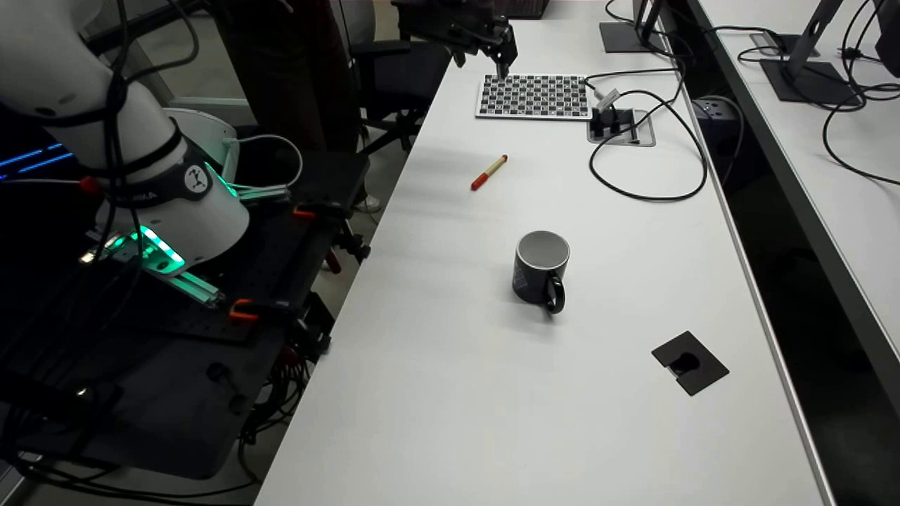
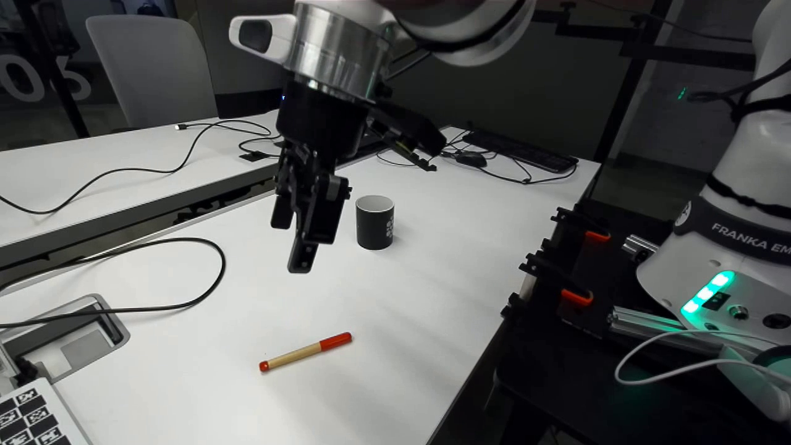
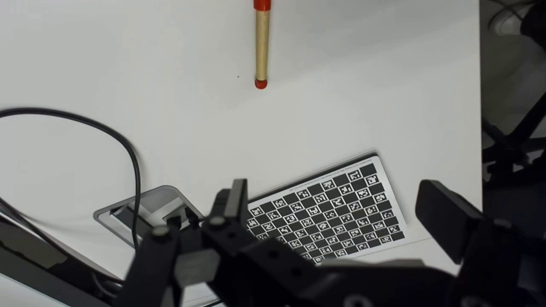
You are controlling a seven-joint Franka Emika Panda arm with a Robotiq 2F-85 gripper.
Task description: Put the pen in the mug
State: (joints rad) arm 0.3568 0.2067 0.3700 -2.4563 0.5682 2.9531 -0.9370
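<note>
The pen (image 1: 490, 173) lies flat on the white table, pale wood in the middle with a red cap and a small red tip. It also shows in an exterior view (image 2: 306, 352) and at the top of the wrist view (image 3: 262, 44), where its capped end is cut off. The dark mug (image 1: 534, 270) stands upright farther along the table, its handle showing here; it also shows in an exterior view (image 2: 374, 226). It is out of the wrist view. My gripper (image 3: 339, 209) is open and empty, above the table near the checkered board, apart from the pen. It also shows in both exterior views (image 1: 481, 62) (image 2: 291, 241).
A checkered board (image 1: 534, 96) lies under my gripper. Next to it is a table socket (image 1: 642, 133) with a looping black cable (image 1: 657, 199). A flat black plate (image 1: 690, 364) lies beyond the mug. A monitor stand (image 1: 626, 37) is at the far end.
</note>
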